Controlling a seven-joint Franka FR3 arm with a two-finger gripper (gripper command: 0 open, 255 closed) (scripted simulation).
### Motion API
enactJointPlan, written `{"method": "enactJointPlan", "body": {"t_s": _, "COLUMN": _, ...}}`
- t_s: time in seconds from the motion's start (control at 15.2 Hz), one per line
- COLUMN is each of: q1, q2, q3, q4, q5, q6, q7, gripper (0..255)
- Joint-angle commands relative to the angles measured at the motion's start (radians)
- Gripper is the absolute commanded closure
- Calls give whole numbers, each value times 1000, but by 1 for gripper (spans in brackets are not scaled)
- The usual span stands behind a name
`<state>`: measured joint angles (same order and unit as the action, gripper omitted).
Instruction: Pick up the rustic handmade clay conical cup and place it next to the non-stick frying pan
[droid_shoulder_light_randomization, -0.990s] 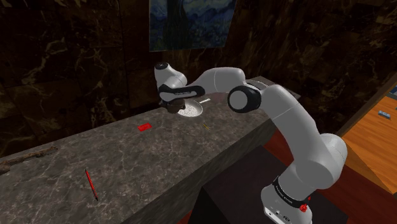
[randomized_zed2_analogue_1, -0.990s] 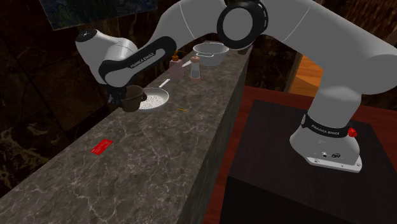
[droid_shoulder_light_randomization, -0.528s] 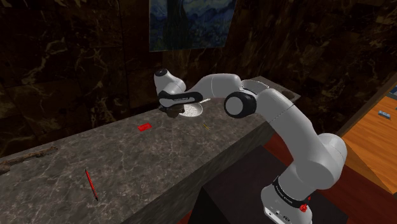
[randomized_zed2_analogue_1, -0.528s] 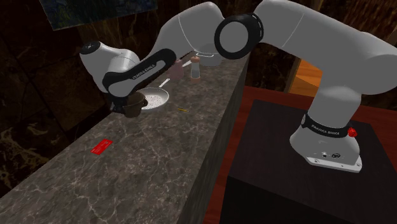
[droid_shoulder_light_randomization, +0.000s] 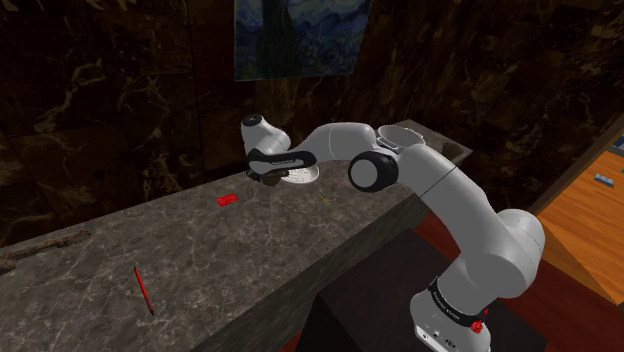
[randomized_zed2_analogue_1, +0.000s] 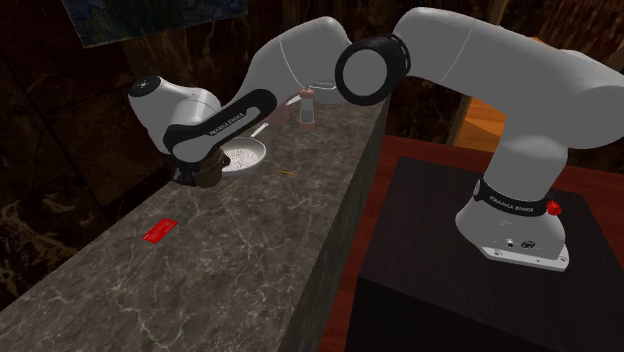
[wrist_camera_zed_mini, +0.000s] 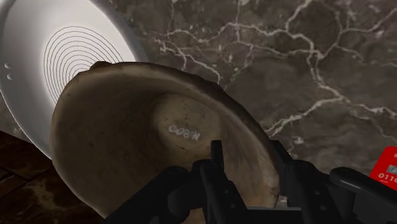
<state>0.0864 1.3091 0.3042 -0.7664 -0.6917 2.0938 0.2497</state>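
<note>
One brown, rough-walled clay cup (wrist_camera_zed_mini: 127, 127) is clasped by the black gripper (wrist_camera_zed_mini: 248, 175): one finger reaches down inside the bowl and the other presses the outer wall, so the jaws are clenched on the rim rather than around the whole body. The cup hangs low over the dark marbled countertop (wrist_camera_zed_mini: 305, 63), just beside the pale frying pan (wrist_camera_zed_mini: 76, 57), on the side of the pan away from its handle. From the second exterior view it looks very close to the stone, though I cannot tell whether its base touches.

By my reading, the carrying is done and the placing step is in hand. The next move calls for a short, straight descent until the base bears on the counter. Then the fingers should part and the hand lift cleanly, so the inner finger does not drag the rim and tip the cup against the pan.

The cup's mouth opens upward toward the hand, and its narrow stamped floor points down at the counter. Its long axis runs from mouth to base, roughly in line with the gripper and close to upright.

Farther along the counter lies a small red card (randomized_zed2_analogue_1: 159, 233).
</note>
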Motion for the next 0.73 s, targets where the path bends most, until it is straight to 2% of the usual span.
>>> {"method": "enactJointPlan", "body": {"t_s": 0.0, "q1": -7, "q2": 2, "q3": -5, "q4": -10, "q5": -2, "q6": 1, "q7": 2, "gripper": 255}}
{"method": "enactJointPlan", "body": {"t_s": 0.2, "q1": -7, "q2": 2, "q3": -5, "q4": -10, "q5": -2, "q6": 1, "q7": 2, "gripper": 255}}
{"method": "enactJointPlan", "body": {"t_s": 0.26, "q1": -10, "q2": -6, "q3": -5, "q4": -24, "q5": -4, "q6": 6, "q7": 5, "gripper": 0}}
{"method": "enactJointPlan", "body": {"t_s": 0.53, "q1": -9, "q2": 8, "q3": -5, "q4": -2, "q5": -2, "q6": 1, "q7": -2, "gripper": 0}}
{"method": "enactJointPlan", "body": {"t_s": 0.66, "q1": -12, "q2": -40, "q3": -1, "q4": -58, "q5": -4, "q6": 1, "q7": 14, "gripper": 0}}
